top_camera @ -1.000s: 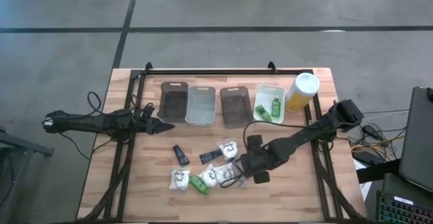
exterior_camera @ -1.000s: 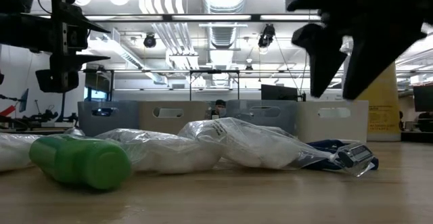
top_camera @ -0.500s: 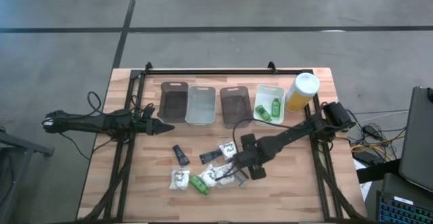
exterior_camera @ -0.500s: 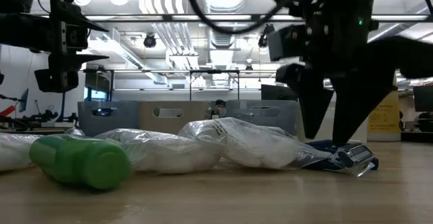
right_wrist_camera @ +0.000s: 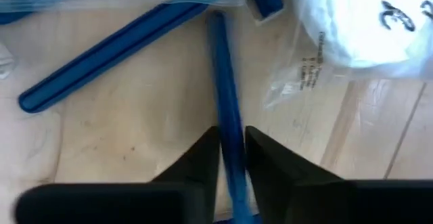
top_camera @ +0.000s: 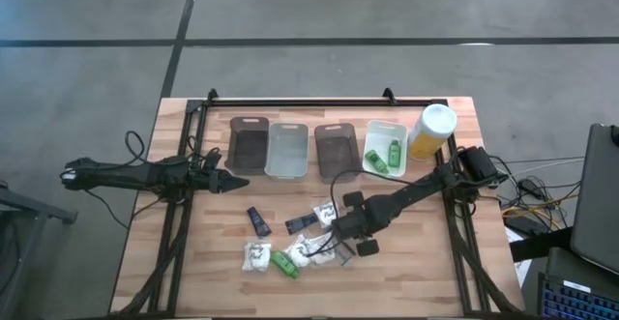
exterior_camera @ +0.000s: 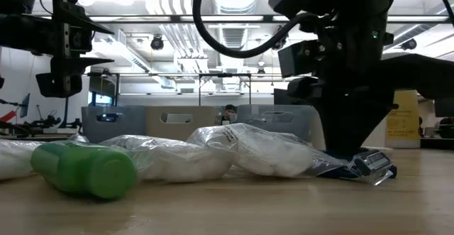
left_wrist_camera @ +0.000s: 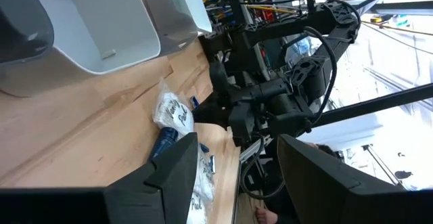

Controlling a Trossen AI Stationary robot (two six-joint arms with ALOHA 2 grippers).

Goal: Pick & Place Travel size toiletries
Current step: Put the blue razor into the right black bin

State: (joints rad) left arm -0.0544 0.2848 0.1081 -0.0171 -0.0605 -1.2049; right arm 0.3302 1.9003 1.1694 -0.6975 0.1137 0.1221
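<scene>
The left gripper (top_camera: 235, 181) is hovering over the desk's (top_camera: 203, 262) left side, near the four trays (top_camera: 286, 151), its jaws standing apart and empty. Toward the near middle, white packets (top_camera: 257, 255), a green bottle (top_camera: 284, 262) and dark tubes (top_camera: 258, 221) are lying clustered together. Just right of them, the right gripper (top_camera: 340, 246) is pressing down at the desk, its jaws clamping together on a thin blue stick (right_wrist_camera: 226, 122). Two green bottles (top_camera: 383, 156) are sitting in the rightmost tray, beside a yellow bottle (top_camera: 429, 130).

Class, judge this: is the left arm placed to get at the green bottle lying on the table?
Probably yes: the left gripper hangs open beside the trays, and it is higher than the things between it and the green bottle.
</scene>
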